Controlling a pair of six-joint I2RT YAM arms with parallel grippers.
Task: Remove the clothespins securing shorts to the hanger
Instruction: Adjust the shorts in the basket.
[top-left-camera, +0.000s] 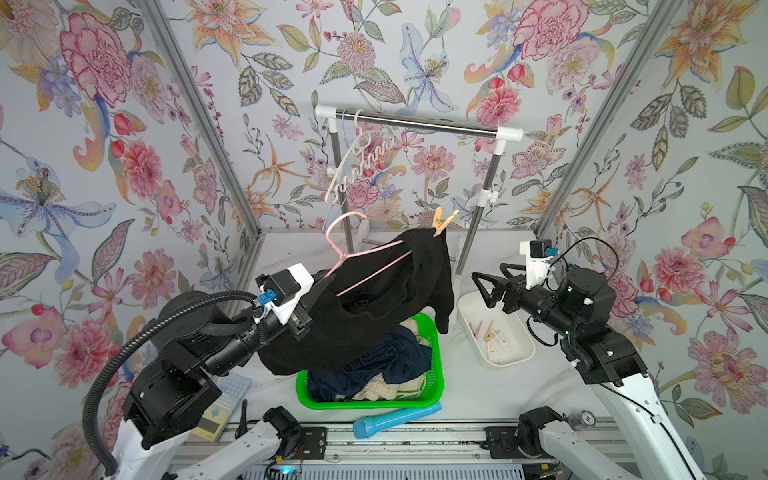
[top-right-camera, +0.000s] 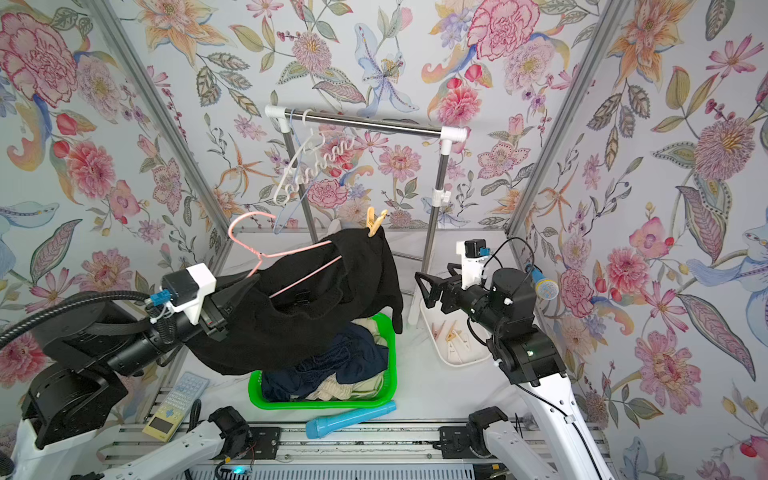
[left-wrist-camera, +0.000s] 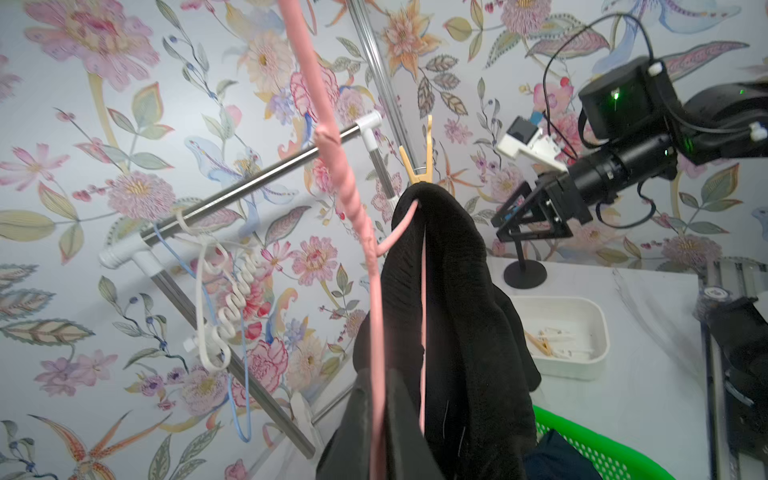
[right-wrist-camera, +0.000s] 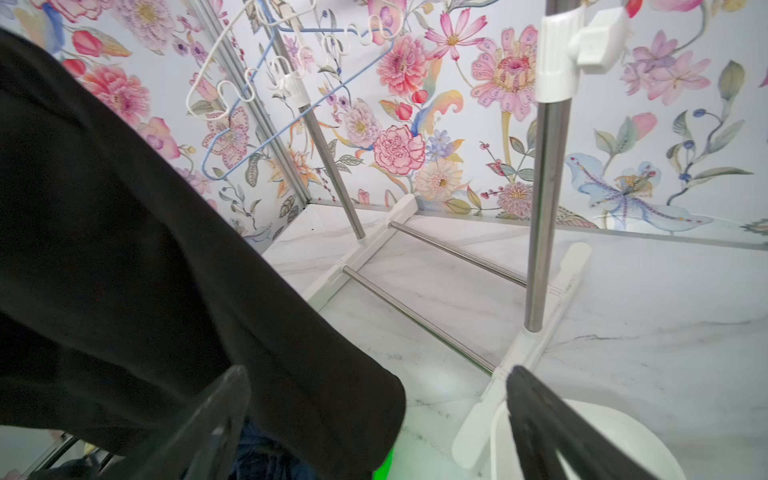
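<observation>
Apart from right hand (right-wrist-camera: 378, 372), tan clothespin (top-left-camera: 441, 224)

We can't read any actual text or logos anywhere, honestly. The keypad gadget (top-left-camera: 226, 399) has buttons, but the markings are too tiny for us.

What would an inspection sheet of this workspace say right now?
Surface: white marble-look table.
Job's things: black shorts draped on pink hanger, one tan clothespin clipped at the hanger's far end; loose clothespins in white tray; navy shorts and cream shorts in green basket.
Clutter: blue tube and keypad device near the front edge.
Grippers: left gripper shut on the pink hanger; right gripper open, empty.
Cables: black conduit along left arm; thin black cable looping over right wrist.
Surroundings: floral walls; clothes rail carrying white hanger and blue hanger.
</observation>
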